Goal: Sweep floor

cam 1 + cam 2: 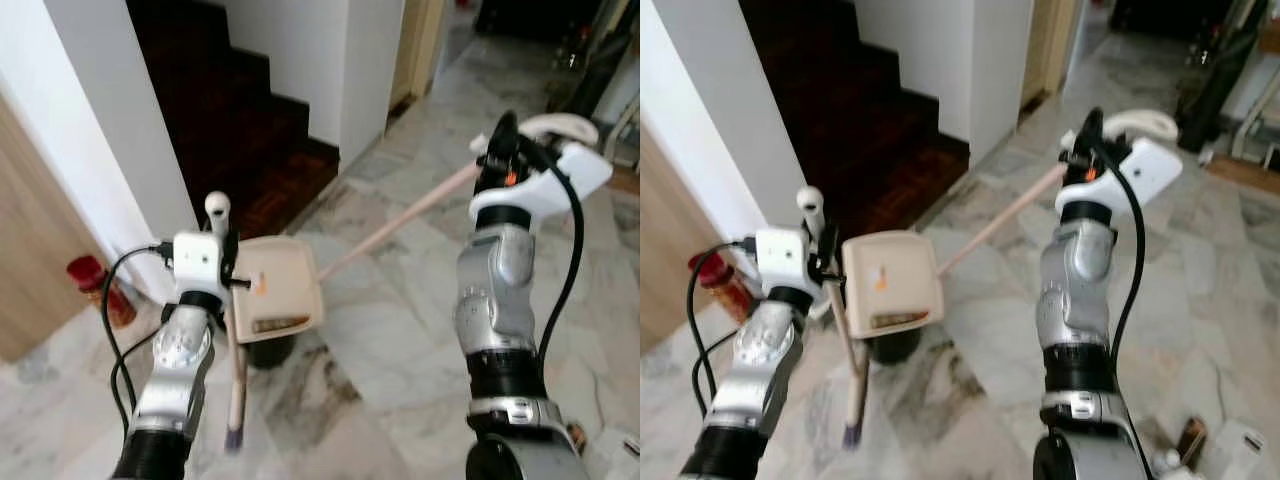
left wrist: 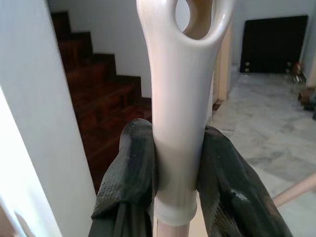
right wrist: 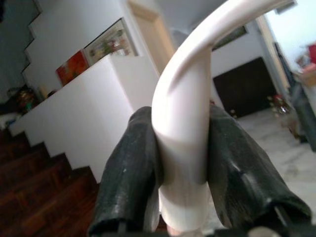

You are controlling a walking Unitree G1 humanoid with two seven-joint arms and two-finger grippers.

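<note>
Cream plastic marks both tools of the sweep. The dustpan (image 1: 275, 288) is held out over the marble floor (image 1: 400, 330), near the foot of the dark stairs (image 1: 230, 120), its tray tilted toward the camera with a thin line of brownish debris lying along its lower lip. The broom's upright handle (image 2: 183, 98), ending in a hanging loop, is clamped between the fingers (image 2: 129, 173) of the left gripper (image 1: 228, 262); the jaws are closed narrowly on it, both pads pressed against its sides. The dustpan's handle is seen as a long pale stick slanting down from the right gripper (image 1: 497, 160) to the tray; the broom's head is in view below and left of the tray. The dustpan handle's curved white top (image 3: 185, 113) is pinched between the right gripper's two fingers, also closed tightly on it.

As for progress, some dirt appears to have been gathered already, judging by what lies in the tray. How much floor is left cannot be told: the marble's grey veining hides any fine dust, and only a part of the room is shown. A dark round bin (image 1: 268, 352) stands just below the dustpan, so emptying may be the step in hand. A red-lidded jar (image 1: 100, 288) stands by the wall.
</note>
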